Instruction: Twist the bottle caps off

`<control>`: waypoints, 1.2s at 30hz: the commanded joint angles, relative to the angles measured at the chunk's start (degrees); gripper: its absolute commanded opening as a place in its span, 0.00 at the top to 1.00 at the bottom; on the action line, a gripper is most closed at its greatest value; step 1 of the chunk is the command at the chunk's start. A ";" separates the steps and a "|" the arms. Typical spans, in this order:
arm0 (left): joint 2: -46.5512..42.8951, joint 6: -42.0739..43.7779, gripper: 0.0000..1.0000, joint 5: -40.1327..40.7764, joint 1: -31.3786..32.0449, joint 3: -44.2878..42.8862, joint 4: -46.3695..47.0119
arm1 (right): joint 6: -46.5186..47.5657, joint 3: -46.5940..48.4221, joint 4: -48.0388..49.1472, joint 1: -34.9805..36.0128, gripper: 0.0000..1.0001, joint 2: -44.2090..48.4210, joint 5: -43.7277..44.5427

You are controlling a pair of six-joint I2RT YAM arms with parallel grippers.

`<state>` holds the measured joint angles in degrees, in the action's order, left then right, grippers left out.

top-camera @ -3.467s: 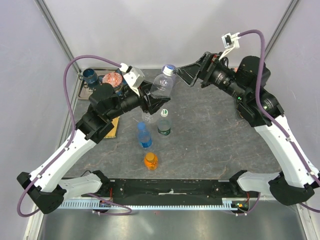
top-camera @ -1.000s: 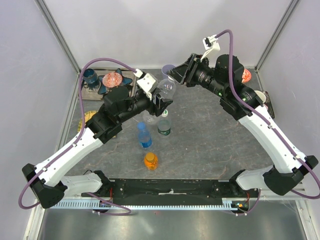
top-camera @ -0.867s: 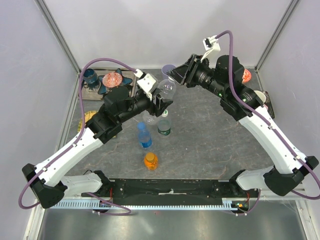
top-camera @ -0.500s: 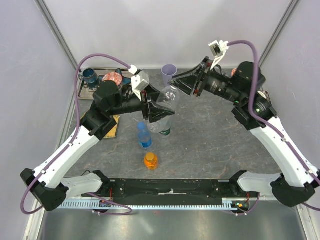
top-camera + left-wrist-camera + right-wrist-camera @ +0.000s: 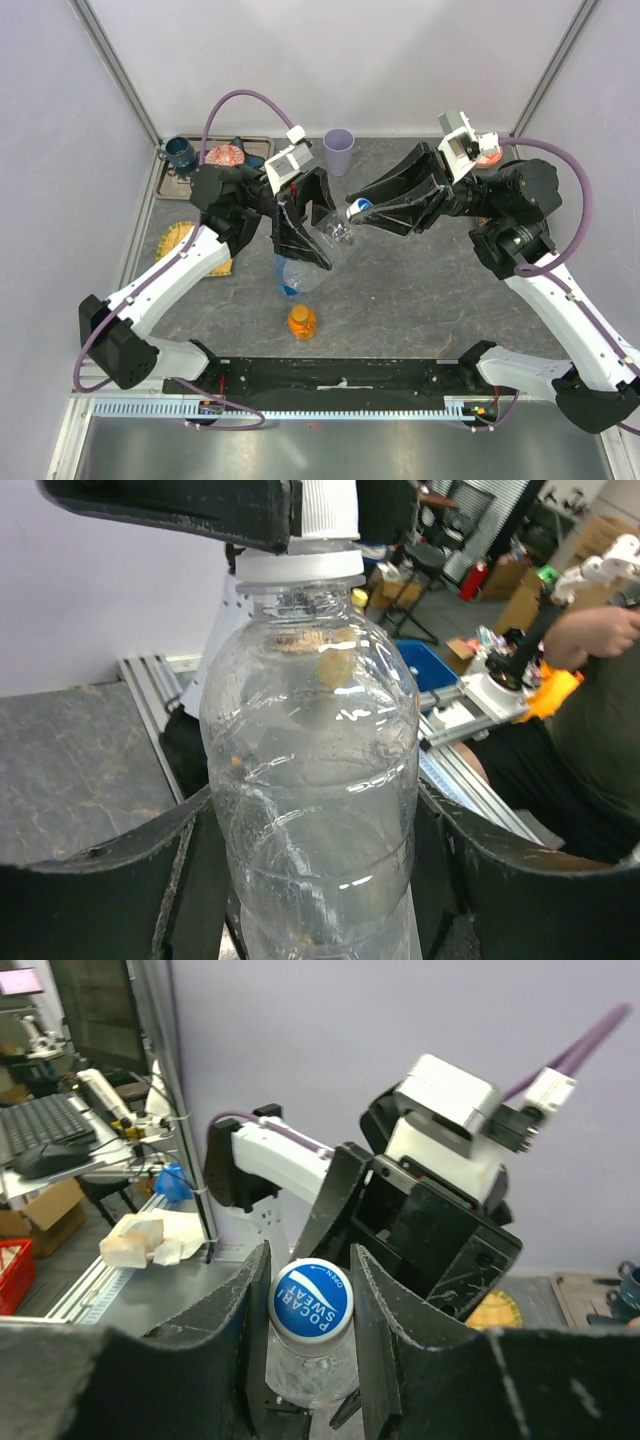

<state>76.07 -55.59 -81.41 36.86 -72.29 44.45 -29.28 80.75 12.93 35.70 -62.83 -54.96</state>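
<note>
A plain clear bottle (image 5: pixel 328 232) hangs tilted above the table's middle, and my left gripper (image 5: pixel 318 238) is shut on its body. In the left wrist view the bottle (image 5: pixel 318 780) fills the space between both fingers. Its blue cap (image 5: pixel 358 209) is clamped by my right gripper (image 5: pixel 356 211). The right wrist view shows the cap (image 5: pixel 312 1298), printed POCARI SWEAT, squeezed between the two fingers. On the table below stand a blue-label bottle (image 5: pixel 288 275), partly hidden by the left gripper, and a short orange bottle (image 5: pixel 302 321) with an orange cap.
A purple cup (image 5: pixel 338 151) stands at the back centre. A tray (image 5: pixel 165 180) at the back left holds a dark blue mug (image 5: pixel 181 152) and a pink round thing (image 5: pixel 225 156). A yellow disc (image 5: pixel 178 238) lies at the left.
Both arms have swung from near the purple cup toward the table's middle, bringing the clear bottle with them. The bottle now lies more tilted, over the standing bottles.
</note>
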 commanded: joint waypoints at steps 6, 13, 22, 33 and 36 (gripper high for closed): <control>9.09 -36.59 0.71 0.20 -0.83 -4.78 36.56 | -12.37 -7.62 20.46 1.03 1.00 0.52 -15.09; 9.10 -32.66 0.71 -0.51 -0.83 -3.47 33.02 | -12.22 -6.50 17.27 0.95 0.88 0.86 -13.87; 0.49 6.16 0.70 1.34 -0.91 -1.09 -10.03 | 0.62 6.07 -12.47 0.51 0.28 3.06 14.78; -5.58 38.43 0.70 32.28 -0.30 -4.18 -43.81 | 0.90 22.69 -37.87 0.42 0.17 -4.58 42.28; -8.56 45.56 0.69 48.98 1.63 -3.03 -49.45 | -0.60 23.84 -43.24 0.42 0.17 -6.34 48.80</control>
<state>72.73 -27.97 -58.89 36.62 -73.82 8.29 -28.56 102.83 -18.17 36.16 -66.50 -19.70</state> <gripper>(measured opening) 0.669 0.832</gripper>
